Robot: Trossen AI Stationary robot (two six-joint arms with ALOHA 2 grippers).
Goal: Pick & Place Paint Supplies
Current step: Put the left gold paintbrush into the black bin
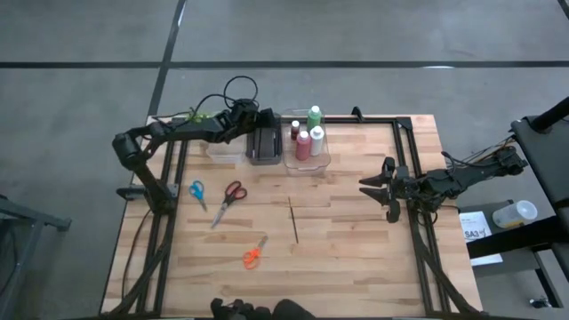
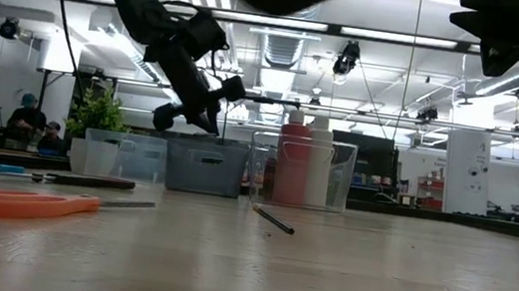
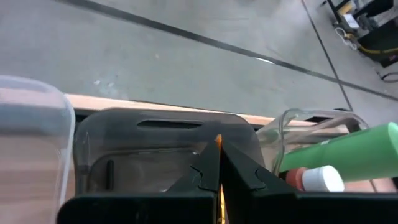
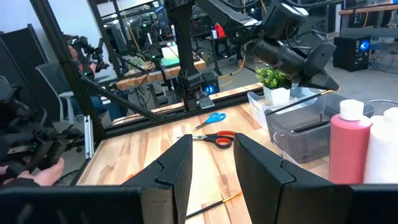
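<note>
Along the far edge of the wooden counter (image 1: 356,258) three bins stand in a row: a clear bin (image 1: 224,149), a dark bin (image 1: 264,147) and a clear bin with bottles (image 1: 307,156). That last one holds a green bottle (image 1: 315,116), a dark red bottle (image 1: 303,145), a white bottle (image 1: 317,140) and a smaller dark bottle (image 1: 295,130), all upright. Out on the open boards lie blue-handled scissors (image 1: 197,192), red-handled scissors (image 1: 229,199) just beside them, orange-handled scissors (image 1: 253,256) nearer the front, and a thin dark brush (image 1: 294,220) lying flat near the middle, well apart from the bins.

The left end effector (image 3: 217,163) hovers over the dark bin, its fingers pressed together on a second thin brush (image 4: 303,99); an orange tip of it shows between the fingertips in the left wrist view, and in the right wrist view the dark handle slants down toward the bin.

The right end effector (image 1: 384,188) hangs above the counter's right side, well apart from the supplies, with its fingers spread and nothing between them.
</note>
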